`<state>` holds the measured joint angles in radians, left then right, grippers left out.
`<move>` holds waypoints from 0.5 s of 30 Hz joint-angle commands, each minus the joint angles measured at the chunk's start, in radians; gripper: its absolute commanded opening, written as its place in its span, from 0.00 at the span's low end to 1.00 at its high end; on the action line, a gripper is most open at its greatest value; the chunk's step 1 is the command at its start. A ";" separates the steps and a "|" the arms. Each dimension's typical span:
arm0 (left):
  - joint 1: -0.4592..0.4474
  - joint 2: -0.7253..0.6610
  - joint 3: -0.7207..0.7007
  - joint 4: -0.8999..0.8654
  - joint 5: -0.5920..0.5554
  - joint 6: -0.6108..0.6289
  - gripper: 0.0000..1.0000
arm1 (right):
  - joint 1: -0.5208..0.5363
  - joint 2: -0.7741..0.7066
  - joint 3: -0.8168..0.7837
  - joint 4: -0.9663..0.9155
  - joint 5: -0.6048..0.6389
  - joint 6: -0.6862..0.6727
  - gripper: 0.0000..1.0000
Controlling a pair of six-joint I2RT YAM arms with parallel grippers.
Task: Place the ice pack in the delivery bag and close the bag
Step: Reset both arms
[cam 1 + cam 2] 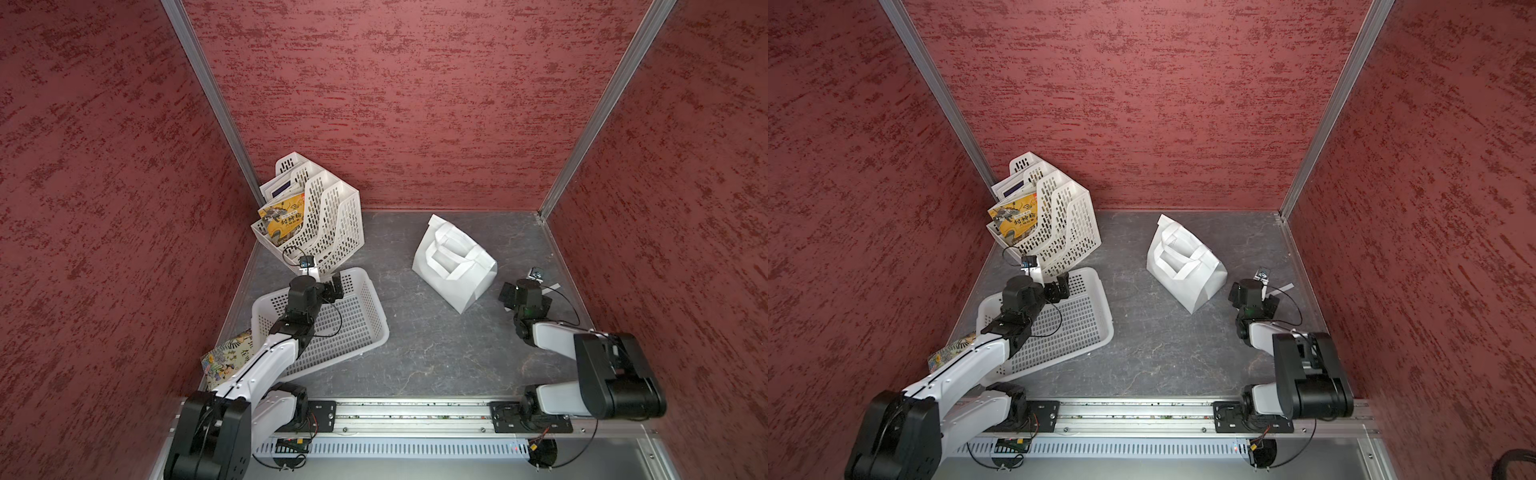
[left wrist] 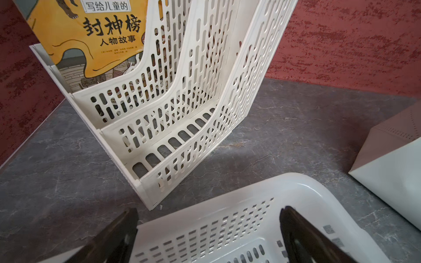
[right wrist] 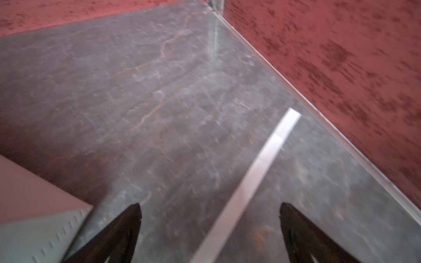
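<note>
Nearest the camera, a metal rail (image 1: 407, 415) carries the bases of both arms along the front edge of the grey stone-patterned table (image 1: 436, 340). Just beyond it, at the left wall, a book with a floral cover (image 1: 226, 357) lies flat, partly under the left arm and beside a white perforated basket (image 1: 353, 328). The left gripper (image 2: 209, 214) hovers over the far end of that basket with its jaws spread wide and nothing between them. On the opposite side, the right gripper (image 3: 210, 206) hangs over bare tabletop, jaws likewise wide apart and empty, with a strip of white tape (image 3: 262, 170) stuck to the table just beside it; the right wrist view is blurred. The delivery bag (image 1: 455, 266) stands on the table just beside the right gripper and apart from it, well apart from the basket, in the right half of the table toward the back. Its two loop handles lie across its top in both top views. Whether the ice pack is inside cannot be told. Farther back, in the left rear corner, a white slotted file organizer (image 1: 328, 224) holds a yellow book (image 1: 284, 220) with Chinese lettering. Mottled red walls (image 1: 415, 104) close in the scene.
</note>
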<state>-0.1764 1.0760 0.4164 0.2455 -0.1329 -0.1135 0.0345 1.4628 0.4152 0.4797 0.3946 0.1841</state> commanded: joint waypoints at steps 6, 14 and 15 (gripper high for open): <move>-0.015 0.004 0.011 0.050 -0.093 0.159 1.00 | 0.017 0.023 0.043 0.247 -0.098 -0.130 0.99; 0.098 0.172 -0.147 0.547 0.113 0.148 1.00 | 0.069 0.031 0.023 0.303 -0.045 -0.181 0.99; 0.107 0.177 -0.140 0.540 0.141 0.161 1.00 | 0.071 0.030 0.022 0.305 -0.044 -0.184 0.98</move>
<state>-0.0856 1.2392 0.2752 0.6685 -0.0887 0.0238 0.0925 1.4906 0.4435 0.7383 0.3378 0.0299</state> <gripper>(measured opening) 0.997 0.986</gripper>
